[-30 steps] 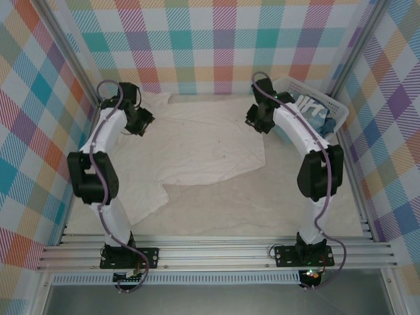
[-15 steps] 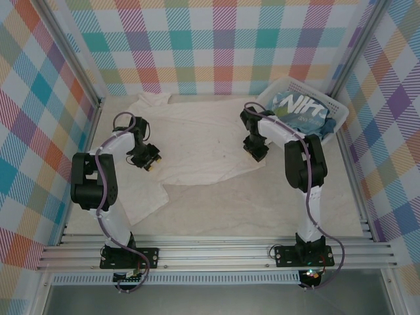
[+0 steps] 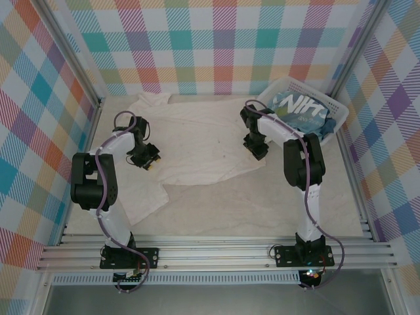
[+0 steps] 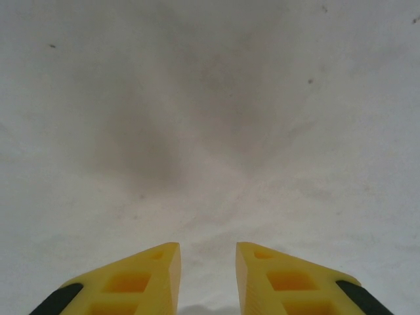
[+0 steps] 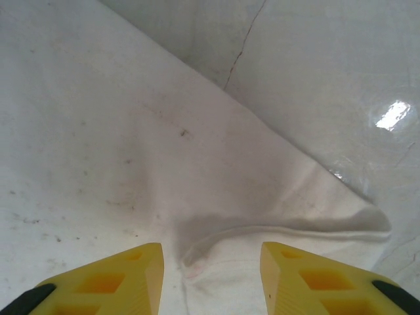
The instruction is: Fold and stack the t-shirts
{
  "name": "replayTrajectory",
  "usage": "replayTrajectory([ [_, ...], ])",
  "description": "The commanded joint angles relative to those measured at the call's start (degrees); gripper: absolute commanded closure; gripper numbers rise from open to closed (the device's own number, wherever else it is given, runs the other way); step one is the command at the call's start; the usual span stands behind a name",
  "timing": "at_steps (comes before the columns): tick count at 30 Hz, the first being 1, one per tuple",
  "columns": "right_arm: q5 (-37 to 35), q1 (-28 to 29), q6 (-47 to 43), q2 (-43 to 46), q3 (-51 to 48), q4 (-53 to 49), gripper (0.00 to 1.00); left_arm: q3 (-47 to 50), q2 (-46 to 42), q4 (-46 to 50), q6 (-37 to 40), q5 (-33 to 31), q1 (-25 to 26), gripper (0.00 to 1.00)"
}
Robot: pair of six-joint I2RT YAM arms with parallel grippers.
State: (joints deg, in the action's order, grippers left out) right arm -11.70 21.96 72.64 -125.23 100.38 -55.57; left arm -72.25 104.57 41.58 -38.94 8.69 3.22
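Here we see both arms bent sharply at the elbow, with the wrists tipped down onto the cream t-shirt (image 3: 197, 141), which lies spread flat across the far half of the tabletop (image 3: 262, 203). The left hand (image 3: 151, 163) hangs over the shirt's left side. Its wrist view shows the yellow fingers (image 4: 147, 275) a narrow gap apart with nothing between them, only plain cloth (image 4: 197, 131) underneath. The right hand (image 3: 258, 149) sits at the shirt's right edge with its jaws set wider, straddling a small raised fold of hem (image 5: 216, 236). The blue lettered t-shirt (image 3: 298, 108) lies in the white basket (image 3: 283, 81) in the far right corner.
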Motion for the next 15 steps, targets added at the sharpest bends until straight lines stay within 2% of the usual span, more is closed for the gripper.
replayTrajectory([
  [1,0.5,-0.1,-0.5,-1.6,1.0,-0.5,0.56,-0.3,0.8,0.1,1.2,-0.5,-0.4,0.72],
  [4,1.4,0.1,-0.3,-2.5,1.8,-1.3,0.58,-0.4,1.1,0.0,1.1,-0.5,-0.4,0.73],
  [9,0.9,0.0,0.0,-1.7,1.1,-1.5,0.71,-0.8,1.2,0.0,0.9,-0.6,-0.4,0.73],
  [12,-0.6,0.2,0.4,-0.4,1.0,-2.9,0.90,-1.0,1.2,0.2,0.7,-0.8,-0.4,0.73],
  [15,-1.8,0.4,0.3,1.8,0.4,-4.9,1.00,-1.0,0.0,1.3,0.7,-1.9,-0.4,0.74],
])
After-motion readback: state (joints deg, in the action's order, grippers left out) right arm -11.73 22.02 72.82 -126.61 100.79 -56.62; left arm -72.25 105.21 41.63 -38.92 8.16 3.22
